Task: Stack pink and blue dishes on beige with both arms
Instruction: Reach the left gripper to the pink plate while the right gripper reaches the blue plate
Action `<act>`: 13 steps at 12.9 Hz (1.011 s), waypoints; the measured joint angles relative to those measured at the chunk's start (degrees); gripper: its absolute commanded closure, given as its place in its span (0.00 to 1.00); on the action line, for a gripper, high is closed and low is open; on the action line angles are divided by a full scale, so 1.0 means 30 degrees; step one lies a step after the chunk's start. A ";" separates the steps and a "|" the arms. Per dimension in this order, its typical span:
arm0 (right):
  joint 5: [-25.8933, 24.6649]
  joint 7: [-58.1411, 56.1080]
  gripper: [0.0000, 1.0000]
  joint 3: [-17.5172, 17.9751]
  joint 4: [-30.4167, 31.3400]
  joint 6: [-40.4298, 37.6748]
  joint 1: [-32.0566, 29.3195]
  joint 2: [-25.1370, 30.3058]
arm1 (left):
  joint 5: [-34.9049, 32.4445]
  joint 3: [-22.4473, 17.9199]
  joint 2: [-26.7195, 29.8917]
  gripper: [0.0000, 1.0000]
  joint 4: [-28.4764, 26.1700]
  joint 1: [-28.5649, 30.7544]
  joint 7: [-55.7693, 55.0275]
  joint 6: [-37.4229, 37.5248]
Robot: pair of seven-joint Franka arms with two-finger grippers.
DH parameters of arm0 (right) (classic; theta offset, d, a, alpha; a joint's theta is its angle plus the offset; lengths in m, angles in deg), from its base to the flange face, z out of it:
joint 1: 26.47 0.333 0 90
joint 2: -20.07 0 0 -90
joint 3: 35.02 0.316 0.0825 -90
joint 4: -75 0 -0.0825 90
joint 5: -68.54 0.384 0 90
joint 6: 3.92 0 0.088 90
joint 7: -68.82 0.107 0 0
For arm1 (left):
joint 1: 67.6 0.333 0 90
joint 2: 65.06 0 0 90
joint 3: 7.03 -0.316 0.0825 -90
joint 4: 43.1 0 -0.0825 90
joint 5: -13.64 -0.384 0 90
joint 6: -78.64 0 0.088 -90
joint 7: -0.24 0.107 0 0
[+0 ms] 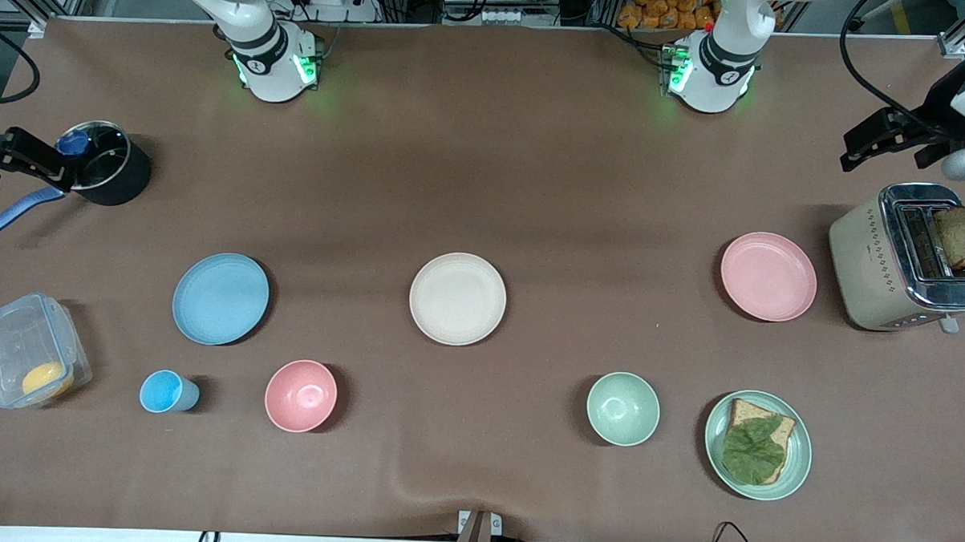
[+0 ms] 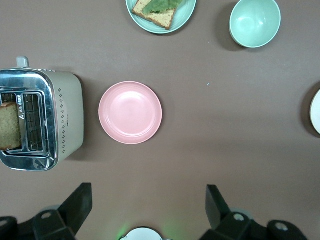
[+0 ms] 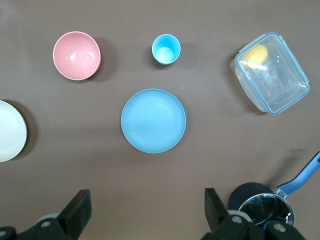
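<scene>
While nothing stacked on beige plate [image 1: 457,298]; left gripper [image 2: 147,212] and right gripper [image 3: 146,212] spread open, empty, hovering at opposite surface ends; next: grasp rims of pink plate [image 1: 768,276] and blue plate [image 1: 221,298].

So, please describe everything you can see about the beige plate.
The beige plate is flat, round and cream-coloured, with a low rim and a matte surface that looks like plastic. It is empty and lies level, right way up, on the brown table near its middle, between the blue plate and the pink plate. Nothing touches it except the table; neither hand is near it.
</scene>
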 measured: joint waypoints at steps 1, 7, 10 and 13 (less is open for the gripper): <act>0.0000 0.0000 0.00 0.0000 0.0000 0.0000 0.0000 0.0000 | -0.0001 0.0000 0.0009 0.00 0.0143 0.0000 0.0000 0.0080; 0.0000 0.0000 0.00 0.0002 -0.0014 -0.0001 0.0000 -0.0022 | -0.0864 0.0000 -0.1884 0.00 -0.0094 0.0171 0.0000 0.0015; 0.0026 -0.0034 0.00 0.0060 -0.0007 -0.0018 0.0020 -0.0358 | -0.0885 -0.0017 -0.4290 0.00 -0.1357 0.0896 0.0000 -0.3373; 0.0042 -0.0069 0.00 0.0182 0.0031 0.0399 0.0825 -0.1926 | -0.0896 -0.0021 -0.4986 0.00 -0.5428 0.1753 -0.0351 -0.9180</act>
